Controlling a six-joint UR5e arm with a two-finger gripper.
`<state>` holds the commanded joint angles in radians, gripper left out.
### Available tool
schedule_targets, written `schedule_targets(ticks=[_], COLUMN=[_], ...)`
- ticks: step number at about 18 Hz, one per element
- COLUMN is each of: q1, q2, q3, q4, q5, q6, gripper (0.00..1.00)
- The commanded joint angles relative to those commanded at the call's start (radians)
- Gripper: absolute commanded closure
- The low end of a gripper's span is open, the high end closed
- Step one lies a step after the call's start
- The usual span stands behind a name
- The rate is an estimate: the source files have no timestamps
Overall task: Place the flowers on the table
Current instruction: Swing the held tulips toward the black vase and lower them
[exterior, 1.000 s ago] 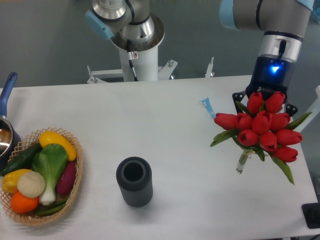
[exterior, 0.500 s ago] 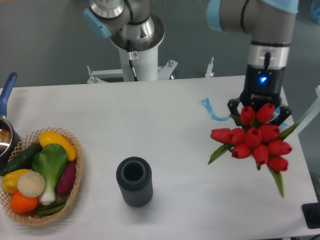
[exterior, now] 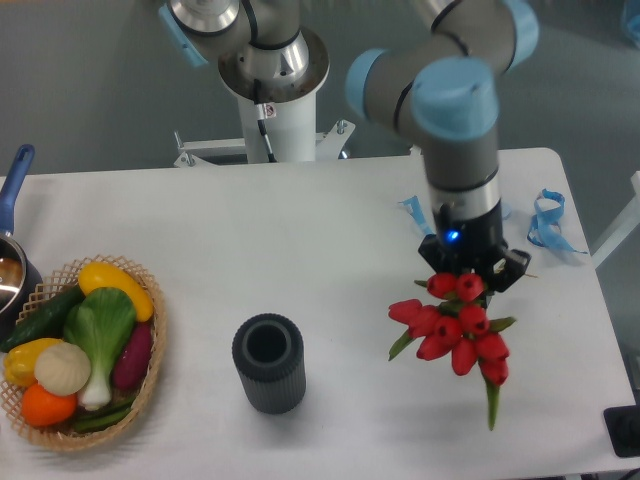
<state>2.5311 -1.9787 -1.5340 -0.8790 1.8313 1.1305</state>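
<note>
The flowers (exterior: 452,326), a bunch of red tulips with green leaves, hang over the right part of the white table (exterior: 330,240). Their heads face the camera and one leaf trails down toward the front edge. My gripper (exterior: 468,270) points down at a slant right behind the blooms and is shut on the bunch; the stems and fingertips are hidden by the heads. Whether the bunch touches the tabletop cannot be made out.
A dark ribbed vase (exterior: 268,363) stands upright front centre, left of the flowers. A wicker basket of vegetables (exterior: 75,355) sits at the front left, with a pot handle (exterior: 14,185) at the left edge. Blue ribbon (exterior: 547,218) lies at the right rear.
The arm has swung left and toward the front, carrying the tulips from the table's right edge inward. The bunch looks smaller and lower now. Vase and basket have not moved.
</note>
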Motion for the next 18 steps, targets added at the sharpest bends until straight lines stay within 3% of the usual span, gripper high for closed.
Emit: schedule_targets(ticks=[4,15,16,17,18], q1=[-0.058,-0.091,-0.091,-0.089,-0.091], q2=[-0.072,-0.201,-0.206,-0.209,-0.209], q3=[-0.002,0.006,0.009,0.014,0.018], q4=[0.009,0.012,0.012,0.012,0.012], q5=[0.124,0.117,0.118,0.118,0.117], q6=[-0.002,-0.017,-0.018,-0.012,-0.012], gripper=[0.74,0.73,0.64,0.49,0.47])
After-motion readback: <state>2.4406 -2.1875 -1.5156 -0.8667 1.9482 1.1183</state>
